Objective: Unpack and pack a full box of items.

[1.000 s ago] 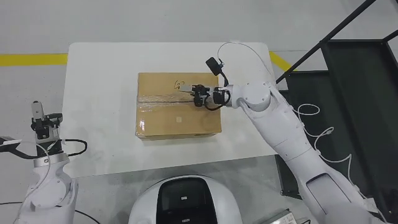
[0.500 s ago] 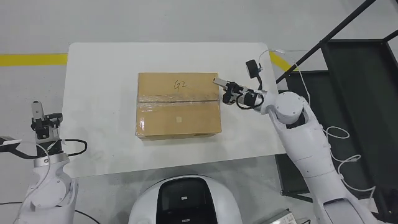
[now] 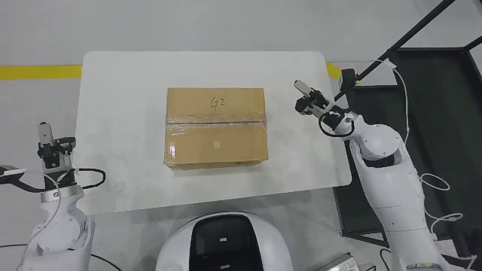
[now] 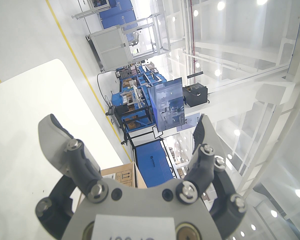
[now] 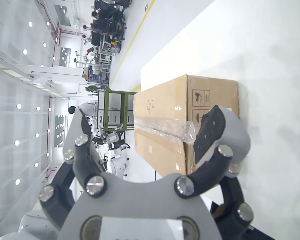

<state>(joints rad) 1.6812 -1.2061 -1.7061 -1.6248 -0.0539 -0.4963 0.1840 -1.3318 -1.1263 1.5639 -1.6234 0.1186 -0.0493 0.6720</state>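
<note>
Because the box sits taped shut on the worktop, the right pincer, wide open and empty just off the box's right end, could drag it sideways when tugging the tape. The left pincer, likewise open and empty, hangs well away from the box, bracing nothing.

The white table has rounded corners. One closed cardboard box, sealed with clear tape, lies near its middle, apart from every edge.
</note>
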